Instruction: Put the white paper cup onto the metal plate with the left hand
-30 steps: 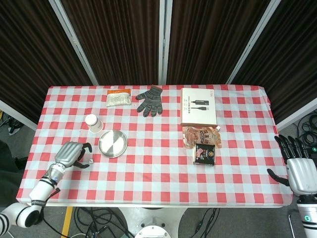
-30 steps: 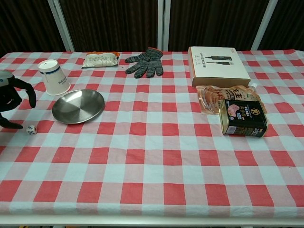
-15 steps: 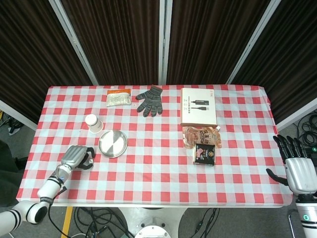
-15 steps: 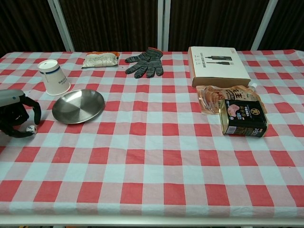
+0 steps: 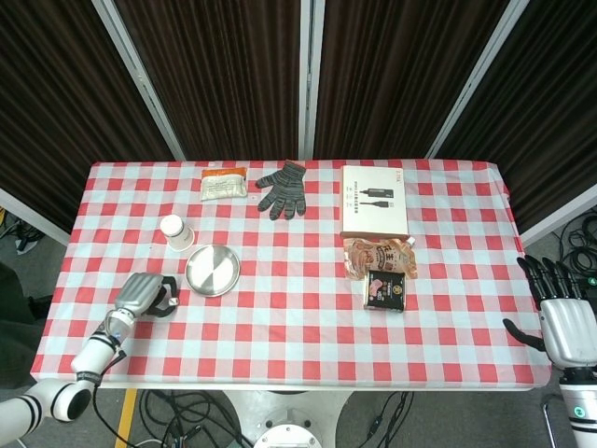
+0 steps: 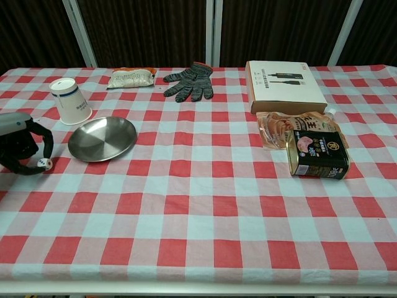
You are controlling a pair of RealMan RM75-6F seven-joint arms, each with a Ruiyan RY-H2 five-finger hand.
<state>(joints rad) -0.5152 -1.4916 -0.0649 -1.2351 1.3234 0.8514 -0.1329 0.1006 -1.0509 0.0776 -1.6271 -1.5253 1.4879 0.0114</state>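
Observation:
The white paper cup [image 5: 174, 231] [image 6: 71, 101] stands upside down on the checked cloth, just behind and left of the round metal plate [image 5: 213, 270] [image 6: 102, 138], and nothing touches it. My left hand [image 5: 140, 297] [image 6: 18, 146] is low at the table's left front, left of the plate and well in front of the cup. Its curled thumb and finger pinch a small white die [image 6: 43, 163]. My right hand [image 5: 567, 322] hangs off the table's right front corner with fingers spread and holds nothing.
At the back lie a white packet [image 5: 224, 183], a grey knit glove [image 5: 284, 189] and a white cable box [image 5: 372, 199]. Right of centre are a snack pouch [image 5: 378, 252] and a dark tin [image 5: 384, 289]. The table [image 5: 280, 336] wears a red-and-white cloth.
My left hand came down around the die beside the plate, then rose slightly, and the die shifted up with it. The right hand stayed still. Cup and plate stayed put.

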